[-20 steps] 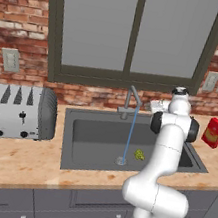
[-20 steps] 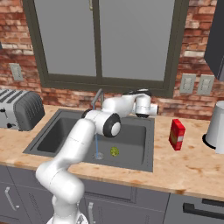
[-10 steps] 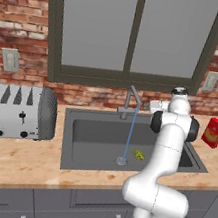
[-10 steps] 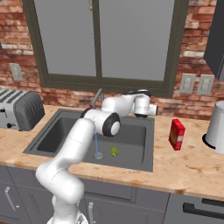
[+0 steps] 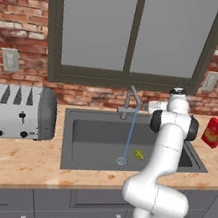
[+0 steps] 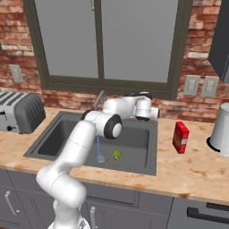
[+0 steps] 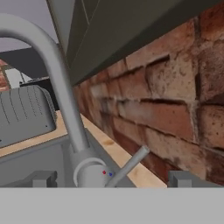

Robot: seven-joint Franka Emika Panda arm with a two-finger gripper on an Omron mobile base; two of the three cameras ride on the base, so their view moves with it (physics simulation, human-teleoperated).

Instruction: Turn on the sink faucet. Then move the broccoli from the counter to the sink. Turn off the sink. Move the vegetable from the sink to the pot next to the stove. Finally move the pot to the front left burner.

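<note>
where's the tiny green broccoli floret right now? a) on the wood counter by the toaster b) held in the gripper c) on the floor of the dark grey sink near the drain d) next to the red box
c: the tiny green broccoli floret lies on the floor of the dark grey sink, just beside the water stream falling from the slim grey metal faucet.

Both base views look forward and down over the sink (image 5: 78,121); the hand view sits close to the right of the faucet (image 7: 61,96).
</note>
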